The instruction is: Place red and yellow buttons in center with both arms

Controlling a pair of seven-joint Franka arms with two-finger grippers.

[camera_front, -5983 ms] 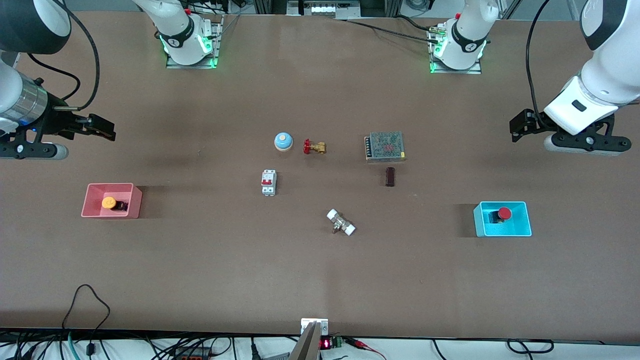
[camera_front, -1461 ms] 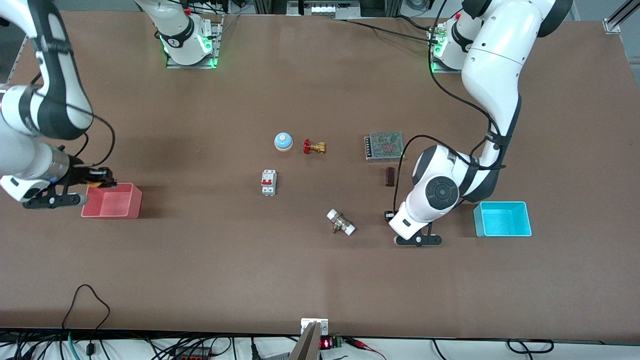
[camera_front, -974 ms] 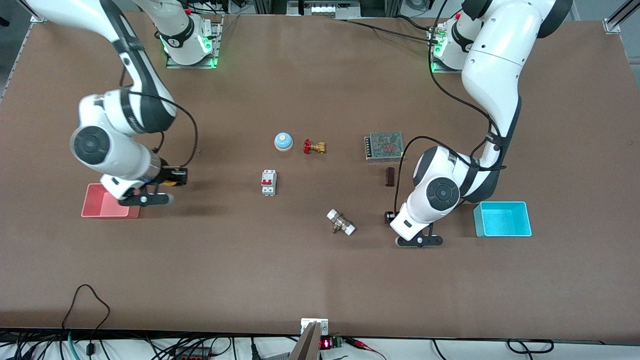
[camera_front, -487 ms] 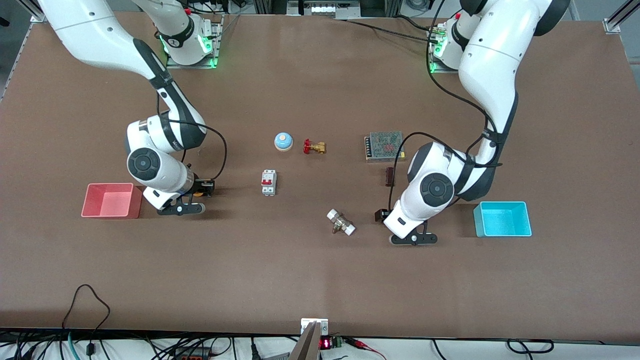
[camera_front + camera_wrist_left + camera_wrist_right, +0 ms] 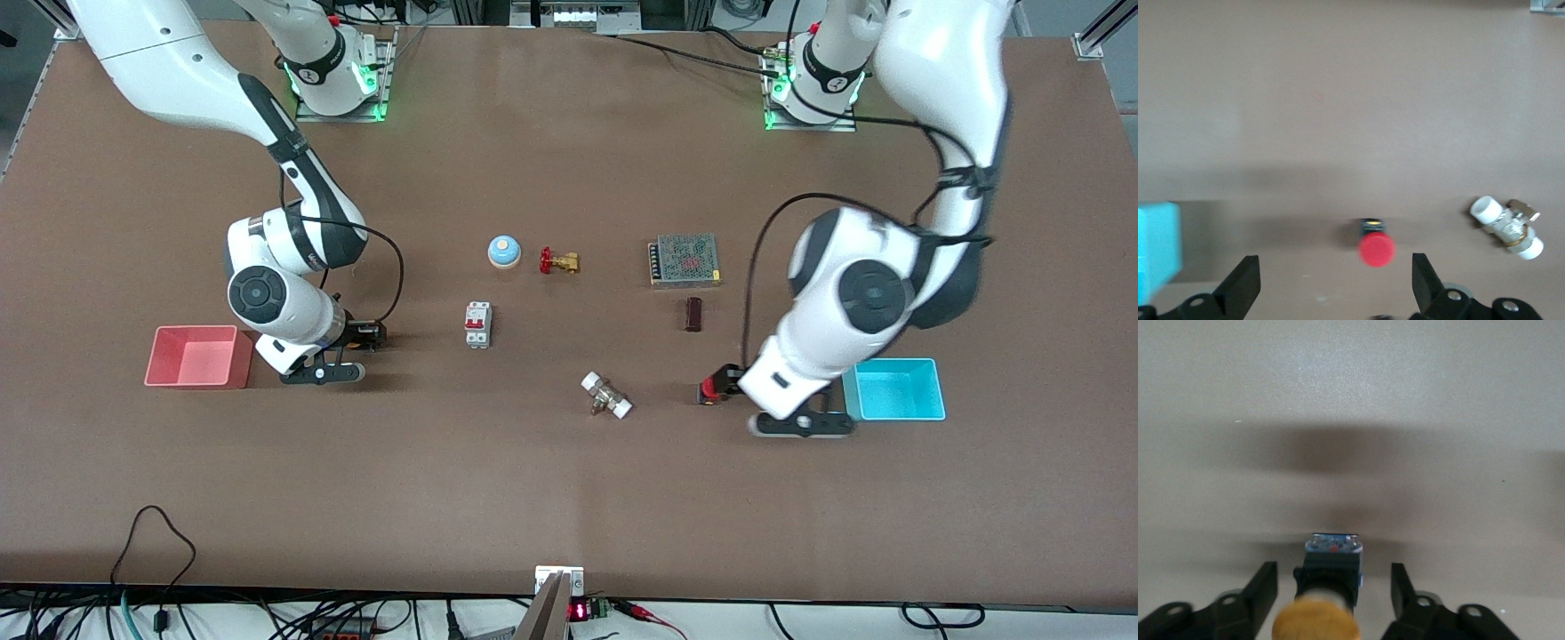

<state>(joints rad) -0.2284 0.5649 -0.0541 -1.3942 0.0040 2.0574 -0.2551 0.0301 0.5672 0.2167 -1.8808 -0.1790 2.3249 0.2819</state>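
Two pincers are over the tabletop (image 5: pixel 569 462), the right one low and the left one well up, each with a button in view between its fingers and neither one pinching it.

The left gripper (image 5: pixel 1335 283) is spread wide, with clear table between each finger and the red button (image 5: pixel 1375 245). The button lies well below the fingertips and apart from them. It appears to stand upright, the red cap on top and the black base under it. That reads as a thing already set down, with the wide spread letting the fingers draw off without nudging it. Farther out to one side is a white-ended fitting (image 5: pixel 1507 229). The light-blue bin (image 5: pixel 1157 250) is at the other side.

The right gripper (image 5: pixel 1331 590) is also parted, with a gap at each finger (image 5: pixel 1265 587). The yellow button (image 5: pixel 1330 583) sits between them, cap toward the wrist and base pointing outward along the same line. I judge it resting on the table, though that is not certain. This pincer is close beside the pink bin (image 5: pixel 197 357), so its button looks well short of the middle.
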